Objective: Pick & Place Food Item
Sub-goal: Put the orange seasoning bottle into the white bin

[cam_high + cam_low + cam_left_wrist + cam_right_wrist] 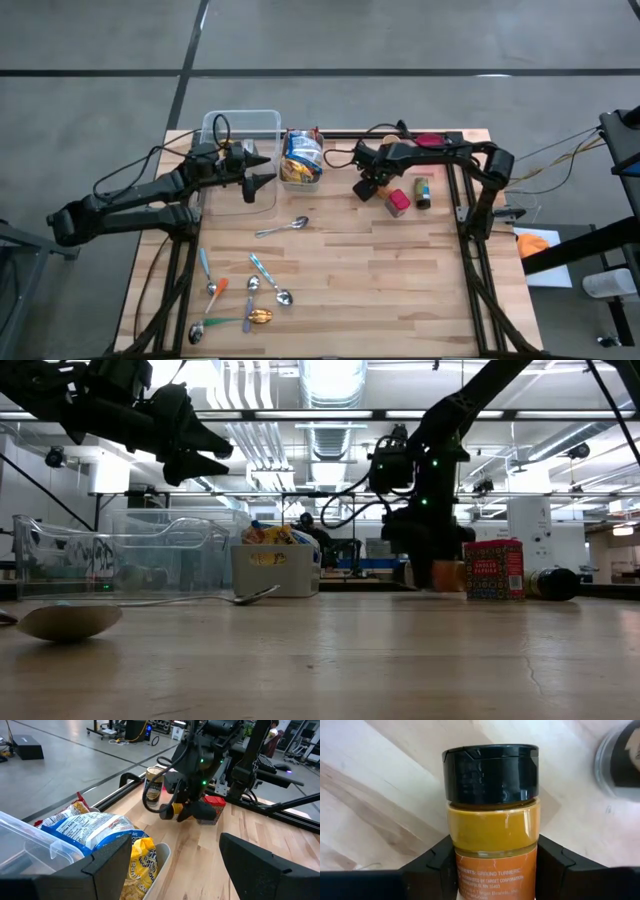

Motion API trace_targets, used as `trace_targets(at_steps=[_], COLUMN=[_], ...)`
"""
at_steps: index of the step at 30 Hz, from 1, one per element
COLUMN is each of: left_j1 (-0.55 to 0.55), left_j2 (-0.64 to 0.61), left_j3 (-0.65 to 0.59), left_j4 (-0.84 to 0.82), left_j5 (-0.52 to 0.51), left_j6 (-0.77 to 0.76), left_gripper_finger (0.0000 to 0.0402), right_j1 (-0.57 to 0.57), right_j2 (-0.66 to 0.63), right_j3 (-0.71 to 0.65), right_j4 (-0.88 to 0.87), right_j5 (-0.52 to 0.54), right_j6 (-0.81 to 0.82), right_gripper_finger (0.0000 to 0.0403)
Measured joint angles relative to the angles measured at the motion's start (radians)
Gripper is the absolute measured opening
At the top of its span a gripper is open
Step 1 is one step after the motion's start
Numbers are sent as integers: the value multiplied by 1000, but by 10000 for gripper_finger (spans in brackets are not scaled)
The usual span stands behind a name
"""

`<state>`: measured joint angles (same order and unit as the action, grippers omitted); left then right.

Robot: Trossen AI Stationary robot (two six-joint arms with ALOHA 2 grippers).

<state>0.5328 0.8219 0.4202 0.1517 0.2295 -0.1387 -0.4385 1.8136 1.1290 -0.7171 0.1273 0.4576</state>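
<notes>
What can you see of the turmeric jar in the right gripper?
The small clear turmeric spice jar holds yellow-orange powder and has a black flip-top cap and an orange label reading "ground turmeric". The right gripper is shut on it, with one dark finger on each side of the labelled body. The left wrist view shows it held in front of the red box, cap end sticking out from the gripper, above the wooden table.

Both arms are matte black — jointed links on thin dark frame legs, with black cables looping loose off their wrists. The right arm (440,152) carries small green lights glowing near the wrist. The left pincer (180,865) ends in two broad, flat, angular black fingers (107,870).
</notes>
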Motion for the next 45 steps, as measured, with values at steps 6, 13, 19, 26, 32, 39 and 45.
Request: trace_targets(at_steps=[6, 13, 19, 26, 32, 39, 45], left_j1=[0, 0, 0, 0, -1, -1, -16], left_j2=[0, 0, 0, 0, 0, 1, 1], left_j3=[0, 0, 0, 0, 0, 0, 0], left_j4=[0, 0, 0, 0, 0, 15, 54], left_j5=[0, 0, 0, 0, 23, 173, 371], left_j6=[0, 0, 0, 0, 73, 371, 442], left_gripper_finger=[305, 305, 305, 305, 305, 305, 305], right_j1=[26, 96, 173, 296, 395, 425, 425], right_j2=[-15, -25, -28, -28, -28, -28, -28], right_j3=[40, 138, 257, 351, 367, 348, 322], right_j4=[4, 4, 0, 59, 197, 279, 429], right_j5=[-1, -9, -70, -83, -73, 26, 57], right_j6=[-31, -101, -212, -360, -507, -530, -591], right_gripper_finger=[173, 173, 173, 173, 173, 173, 173])
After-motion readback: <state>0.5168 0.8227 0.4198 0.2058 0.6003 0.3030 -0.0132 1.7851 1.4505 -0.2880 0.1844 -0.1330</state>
